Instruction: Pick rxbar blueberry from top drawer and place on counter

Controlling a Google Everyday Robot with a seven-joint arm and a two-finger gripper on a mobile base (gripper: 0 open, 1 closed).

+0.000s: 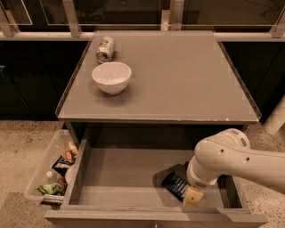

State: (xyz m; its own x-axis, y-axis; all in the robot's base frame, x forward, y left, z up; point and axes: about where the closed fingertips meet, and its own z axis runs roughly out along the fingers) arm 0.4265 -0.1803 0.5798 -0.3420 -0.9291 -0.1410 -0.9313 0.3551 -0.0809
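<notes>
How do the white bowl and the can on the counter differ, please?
The white bowl stands upright; the can lies on its side. The bowl is wider and white; the can is silvery. Both rest on the counter. The hand is down in the top drawer.

Office snack-kitchen setup, by the look of it: grey counter with bowl and can, dark glass panels behind, speckled floor, clear bin of snack packets, gripper down inside the open top drawer

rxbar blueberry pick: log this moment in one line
phase: grasp | gripper: low in top drawer, near its front, at rxbar blueberry | bar: inside drawer, not yet on counter | counter holds: white bowl, can
</notes>
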